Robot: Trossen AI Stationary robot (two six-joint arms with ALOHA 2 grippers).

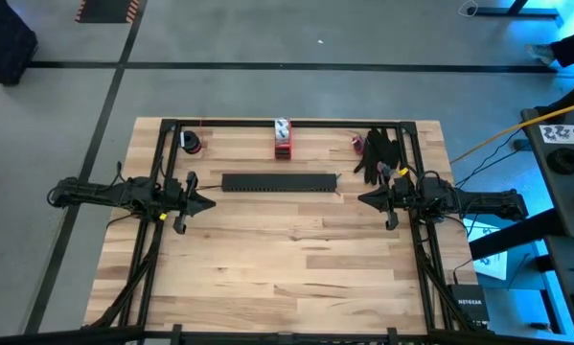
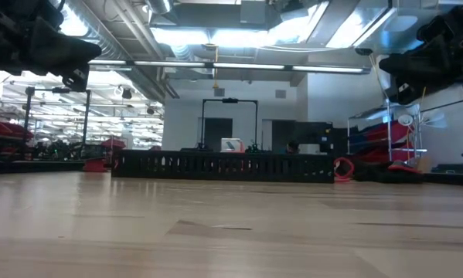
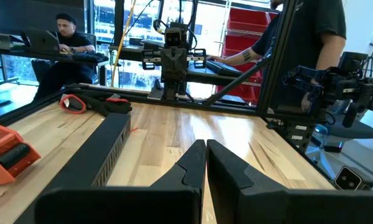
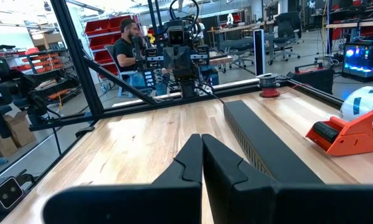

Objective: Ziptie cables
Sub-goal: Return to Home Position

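You can see almost nothing of the cables (image 3: pixel 134 129): only thin ends show, lying on the worktop (image 1: pixel 296 268) at both ends of the long black duct (image 1: pixel 279 182). The duct lies flat and covered across the worktop's far middle.

Lies open across the near table (image 1: pixel 287 278), between left gripper (image 1: pixel 211 202) and right gripper (image 1: pixel 362 198); blocked farther back by long black duct (image 1: pixel 279 182), red-orange tool (image 1: pixel 283 140), black strips (image 1: pixel 382 153).
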